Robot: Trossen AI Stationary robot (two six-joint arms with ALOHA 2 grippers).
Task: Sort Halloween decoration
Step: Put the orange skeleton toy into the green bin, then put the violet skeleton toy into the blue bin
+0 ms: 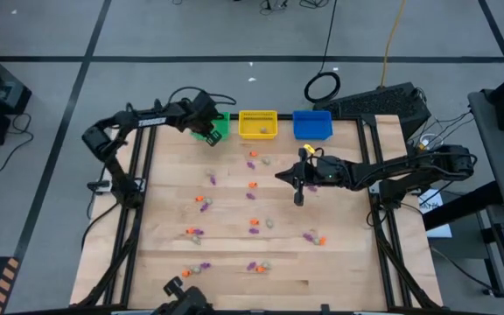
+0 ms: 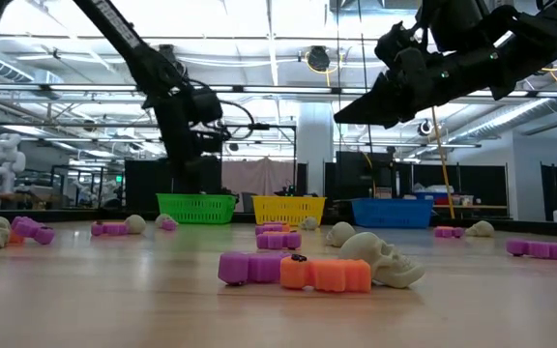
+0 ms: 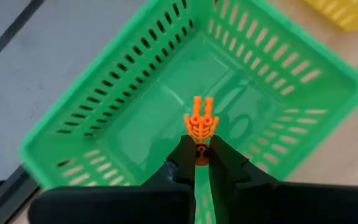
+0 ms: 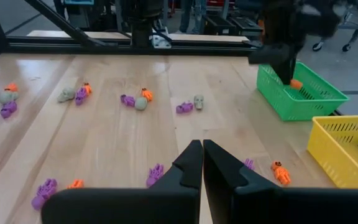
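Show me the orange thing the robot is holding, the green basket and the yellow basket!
orange trinket (image 3: 200, 124), left wrist view, on its ribbed middle.
green basket (image 3: 129, 127), left wrist view, on its bare floor.
yellow basket (image 1: 258, 115), high view, on its far rim.

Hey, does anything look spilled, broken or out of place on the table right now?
Nothing stands out. The trinkets lie scattered on the table, unsorted rather than spilled; the three baskets stand upright in a row.
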